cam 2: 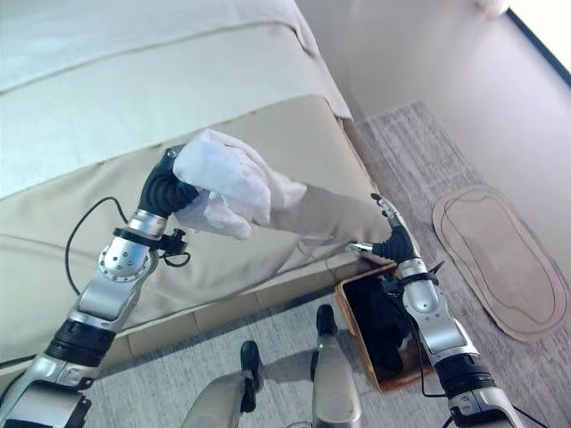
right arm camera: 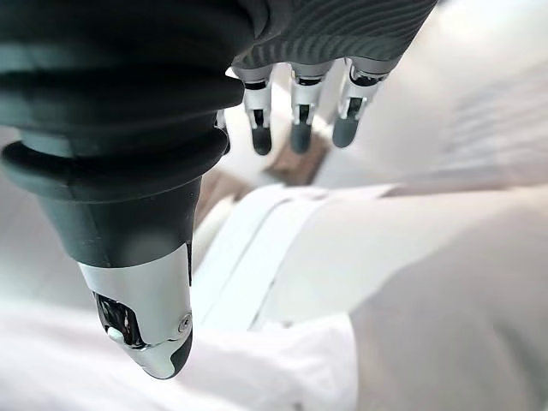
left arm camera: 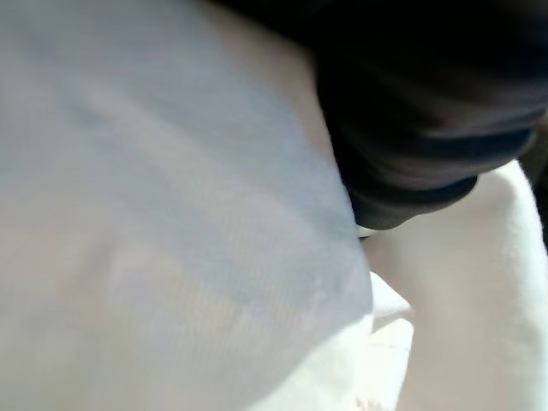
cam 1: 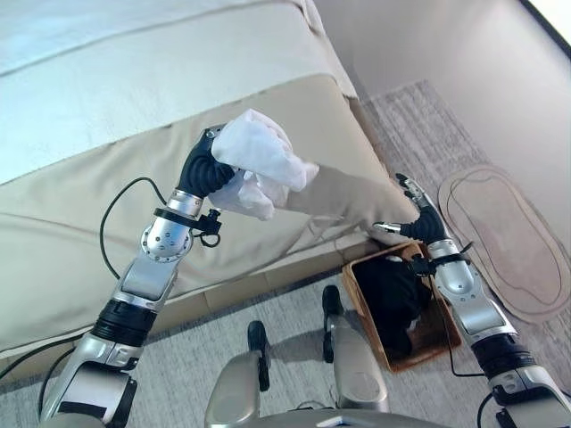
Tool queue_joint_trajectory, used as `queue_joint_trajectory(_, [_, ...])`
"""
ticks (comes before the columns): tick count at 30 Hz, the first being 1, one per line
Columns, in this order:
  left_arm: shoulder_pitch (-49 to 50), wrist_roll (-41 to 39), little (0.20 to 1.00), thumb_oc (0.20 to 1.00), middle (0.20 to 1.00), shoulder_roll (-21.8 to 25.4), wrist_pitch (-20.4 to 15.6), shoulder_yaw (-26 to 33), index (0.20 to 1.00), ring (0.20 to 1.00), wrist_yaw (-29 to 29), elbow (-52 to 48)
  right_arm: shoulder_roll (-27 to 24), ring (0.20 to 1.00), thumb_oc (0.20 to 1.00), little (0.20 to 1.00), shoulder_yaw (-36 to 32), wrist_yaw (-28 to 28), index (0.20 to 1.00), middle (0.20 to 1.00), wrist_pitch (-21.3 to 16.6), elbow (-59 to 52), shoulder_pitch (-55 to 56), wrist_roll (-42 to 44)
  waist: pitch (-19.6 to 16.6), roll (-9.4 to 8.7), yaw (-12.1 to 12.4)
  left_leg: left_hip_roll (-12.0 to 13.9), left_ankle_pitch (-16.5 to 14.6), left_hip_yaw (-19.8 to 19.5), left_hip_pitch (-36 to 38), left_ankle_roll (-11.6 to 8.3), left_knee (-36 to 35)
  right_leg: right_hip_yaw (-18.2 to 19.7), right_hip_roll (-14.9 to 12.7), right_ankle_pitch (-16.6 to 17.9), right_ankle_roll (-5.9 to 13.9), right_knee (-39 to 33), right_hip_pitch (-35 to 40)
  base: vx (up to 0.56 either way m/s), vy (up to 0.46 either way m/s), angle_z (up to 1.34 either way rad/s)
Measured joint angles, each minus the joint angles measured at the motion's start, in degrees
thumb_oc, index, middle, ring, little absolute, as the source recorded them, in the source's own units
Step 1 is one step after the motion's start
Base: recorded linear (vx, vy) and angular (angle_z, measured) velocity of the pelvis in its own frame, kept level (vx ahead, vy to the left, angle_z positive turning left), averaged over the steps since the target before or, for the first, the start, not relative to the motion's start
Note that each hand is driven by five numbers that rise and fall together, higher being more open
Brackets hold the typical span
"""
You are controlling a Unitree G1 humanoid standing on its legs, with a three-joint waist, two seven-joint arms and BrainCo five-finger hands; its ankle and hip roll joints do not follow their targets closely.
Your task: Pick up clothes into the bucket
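A white cloth (cam 1: 260, 160) is bunched over my left hand (cam 1: 207, 171) and hangs lifted above the beige bed cover; the cloth (left arm camera: 171, 223) covers the hand's front. On the floor by the bed's corner stands a brown wooden basket (cam 1: 355, 290) with dark clothes (cam 1: 395, 292) inside. My right hand (cam 1: 419, 212) hovers high above the basket's far edge, near the bed corner, open with its fingers (right arm camera: 295, 120) straight and nothing in it.
The bed (cam 1: 134, 98) with its beige cover and pale sheet takes up the left and middle. An oval beige rug (cam 1: 504, 241) lies on the striped carpet to the right of the basket. Smooth pale floor runs along the far right.
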Motion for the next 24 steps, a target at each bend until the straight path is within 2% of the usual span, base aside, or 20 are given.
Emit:
queue_joint_trajectory(2, [0.02,-3.09,0.2,0.2,0.2,-0.84,0.11,-0.11,0.2,0.2,-1.49,-1.76,0.59,1.0,1.0,1.0,3.83,0.82,1.0,1.0,0.24,-0.01,-0.5,-3.58,-2.77,0.17,-0.06,-0.04,0.17,0.1,1.93,0.16,-1.37,-0.18,-0.01,0.22,0.34,-1.6,2.09,0.08,0.032,0.02])
queue_joint_trajectory(5, [-0.09,-4.46,0.2,0.2,0.2,-0.84,0.39,-0.43,0.2,0.2,-2.2,-3.28,0.83,1.0,1.0,1.0,6.73,1.53,1.0,1.0,0.43,-0.08,-0.6,-6.26,-5.08,0.37,0.0,-0.2,0.32,0.1,2.99,0.13,-2.02,-0.21,-0.13,0.32,0.48,-2.3,3.2,0.07,0.033,0.01])
queue_joint_trajectory(9, [-0.17,-6.55,0.2,0.2,0.2,-0.8,1.48,-2.85,0.2,0.2,-2.97,-3.64,1.58,1.0,1.0,1.0,9.16,2.48,1.0,1.0,0.54,-0.27,-0.6,-8.68,-6.75,0.57,0.26,-0.28,0.48,0.21,4.78,0.2,-3.22,-0.21,-0.17,0.37,0.56,-2.95,4.63,0.05,0.025,-0.01])
queue_joint_trajectory(16, [-0.32,-10.42,0.2,0.2,0.2,-4.06,3.53,-5.53,0.2,0.2,-3.36,-4.04,6.83,1.0,1.0,1.0,14.56,5.26,1.0,1.0,1.61,-0.35,-1.51,-8.42,-8.41,1.33,0.28,-0.26,1.34,0.3,6.75,0.1,-4.98,-0.24,-0.2,0.63,0.92,-4.4,6.44,0.0,0.0,0.0])
queue_joint_trajectory(18, [-1.12,-10.97,0.2,0.2,0.2,-3.68,4.2,-7.2,0.2,0.2,-3.53,-4.13,7.37,1.0,1.0,1.0,16.81,6.29,1.0,1.0,2.41,0.0,-2.73,-7.99,-8.68,1.3,0.45,-0.19,1.5,0.28,7.49,0.07,-5.42,-0.23,0.05,0.64,0.94,-4.47,6.98,0.0,0.0,0.0])
queue_joint_trajectory(22, [-1.53,-11.02,0.2,0.2,0.2,-5.87,4.83,-10.16,0.2,0.2,-3.78,-4.44,11.13,1.0,1.0,1.0,20.2,7.98,1.0,1.0,2.64,-0.07,-3.32,-4.88,-9.72,1.76,1.03,-0.11,1.5,0.3,8.7,0.06,-5.8,-0.29,-0.06,0.62,0.93,-4.93,8.2,0.0,0.0,0.0])
queue_joint_trajectory(24, [-1.6,-11.03,0.2,0.2,0.2,-6.23,4.94,-10.82,0.2,0.2,-3.58,-4.65,12.83,1.0,1.0,1.0,20.93,8.87,1.0,1.0,3.2,-0.03,-3.33,-0.52,-10.47,1.85,1.33,-0.15,1.53,0.34,8.7,0.06,-5.8,-0.3,-0.09,0.64,0.96,-5.09,8.26,0.0,0.0,0.0])
